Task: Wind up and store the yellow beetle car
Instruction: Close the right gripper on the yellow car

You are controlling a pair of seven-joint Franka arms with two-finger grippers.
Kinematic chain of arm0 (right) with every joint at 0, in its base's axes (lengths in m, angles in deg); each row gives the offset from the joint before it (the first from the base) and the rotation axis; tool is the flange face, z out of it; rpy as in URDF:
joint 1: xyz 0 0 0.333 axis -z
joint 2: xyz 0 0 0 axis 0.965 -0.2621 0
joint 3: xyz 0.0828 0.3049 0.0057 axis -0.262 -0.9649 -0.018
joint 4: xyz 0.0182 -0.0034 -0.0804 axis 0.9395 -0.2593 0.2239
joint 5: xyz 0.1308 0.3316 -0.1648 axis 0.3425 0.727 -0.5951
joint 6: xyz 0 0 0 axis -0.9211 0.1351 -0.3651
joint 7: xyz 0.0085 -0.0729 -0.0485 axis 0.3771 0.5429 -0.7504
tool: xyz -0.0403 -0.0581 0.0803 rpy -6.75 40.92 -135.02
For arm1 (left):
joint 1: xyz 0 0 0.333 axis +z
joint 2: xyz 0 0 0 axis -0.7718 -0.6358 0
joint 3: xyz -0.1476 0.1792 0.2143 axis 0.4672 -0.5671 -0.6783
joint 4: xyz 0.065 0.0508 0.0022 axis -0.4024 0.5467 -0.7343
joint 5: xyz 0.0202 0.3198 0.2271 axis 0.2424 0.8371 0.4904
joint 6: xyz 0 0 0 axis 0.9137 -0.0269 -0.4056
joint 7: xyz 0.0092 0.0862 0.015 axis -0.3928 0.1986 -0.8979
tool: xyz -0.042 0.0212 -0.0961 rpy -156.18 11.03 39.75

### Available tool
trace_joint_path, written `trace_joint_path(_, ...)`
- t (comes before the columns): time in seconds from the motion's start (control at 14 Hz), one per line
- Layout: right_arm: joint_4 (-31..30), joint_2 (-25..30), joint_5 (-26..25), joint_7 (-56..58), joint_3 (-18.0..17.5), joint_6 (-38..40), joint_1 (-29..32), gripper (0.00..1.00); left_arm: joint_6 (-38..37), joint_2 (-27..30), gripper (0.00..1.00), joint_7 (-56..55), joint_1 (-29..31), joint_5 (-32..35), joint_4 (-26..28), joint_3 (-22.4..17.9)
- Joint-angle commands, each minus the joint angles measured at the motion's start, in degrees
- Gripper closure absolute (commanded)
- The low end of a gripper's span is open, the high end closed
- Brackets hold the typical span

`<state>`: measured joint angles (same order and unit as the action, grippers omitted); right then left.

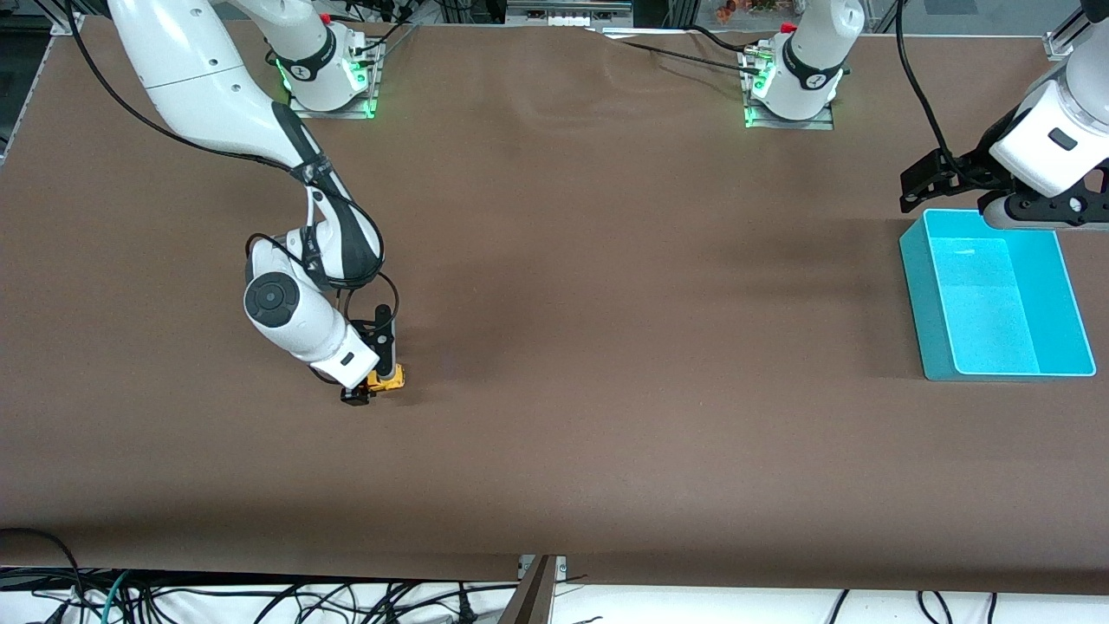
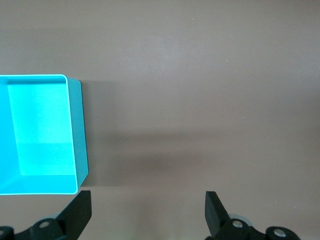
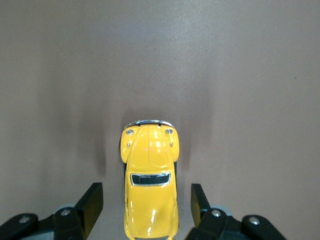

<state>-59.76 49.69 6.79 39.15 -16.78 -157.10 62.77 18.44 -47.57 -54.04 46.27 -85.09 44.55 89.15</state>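
Now we keep right gripper [image 3: 146,212] centred astride yellow beetle car [image 3: 149,180], fingers spread at 3 and 9 o'clock, not touching; close evenly on car's flanks. Left gripper [image 2: 147,212] waits wide open over table beside turquoise bin [image 2: 75,130].

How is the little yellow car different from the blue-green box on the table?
The yellow beetle car is tiny and rounded; the turquoise bin is far larger and box-shaped. The car sits toward the right arm's end of the table, between the fingers of the right gripper, which have not yet met its sides; the bin sits toward the left arm's end, with the open left gripper hovering beside it. Both rest on the brown table.
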Motion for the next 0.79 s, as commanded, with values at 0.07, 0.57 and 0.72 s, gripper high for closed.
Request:
trace_joint_path(0.07, 0.98, -0.62, 1.24, 1.78, -0.74, -0.23, 0.61, 0.39, 7.34, 5.18, 0.00, 0.51, 0.39, 0.46, 8.25, 0.31)
trace_joint_path(0.57, 1.15, -0.10, 2.99, -4.10, -0.82, 0.39, 0.09, 0.59, 6.06, 2.57, 0.00, -0.45, 0.39, 0.46, 3.99, 0.13)
trace_joint_path(0.72, 1.15, 0.17, 3.00, -6.91, -0.91, 1.09, -0.70, 0.59, 5.96, 2.12, 0.00, -0.45, 0.39, 0.46, 3.45, 0.13)
